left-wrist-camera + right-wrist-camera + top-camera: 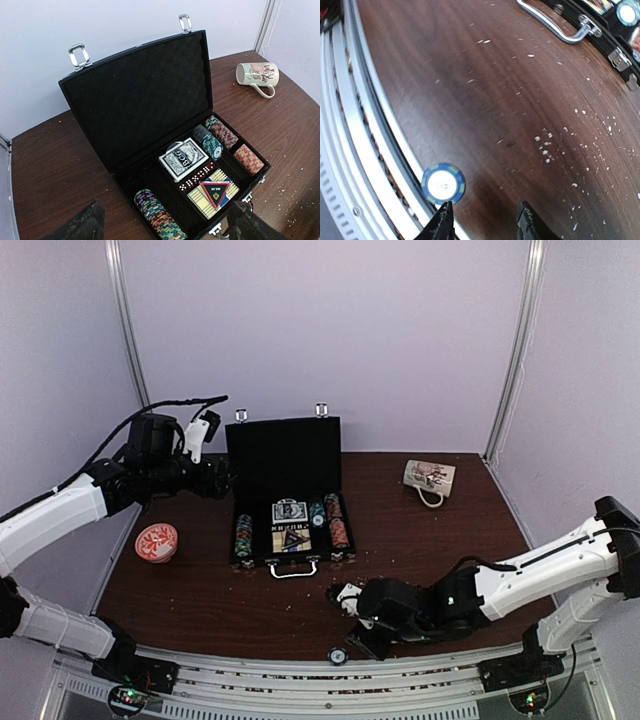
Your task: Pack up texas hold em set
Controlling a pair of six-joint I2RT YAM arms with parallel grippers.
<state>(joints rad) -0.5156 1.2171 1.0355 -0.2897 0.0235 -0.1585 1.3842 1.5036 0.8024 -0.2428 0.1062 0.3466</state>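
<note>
The black briefcase (285, 455) stands open at mid table, its lid upright. Inside, in the left wrist view, are the case's tray (150, 175), striped chip stacks (157, 215) (220, 132), a boxed BCG deck (183, 158), a row of dice (197, 177) and a second deck (212, 192) with a triangular button on it. My left gripper (220, 480) is open and empty, up beside the lid's left edge; its fingers (82, 225) frame the case. My right gripper (482, 225) is open and empty low over the table front. A loose blue chip (443, 183) lies just beyond its left fingertip at the table's edge; it also shows in the top view (338, 655).
A white printed mug (430, 478) lies on its side at the back right. An orange-red round dish (156, 542) sits left of the case. The case's silver handle (555, 25) faces the front. A metal rail (330, 675) runs along the near edge.
</note>
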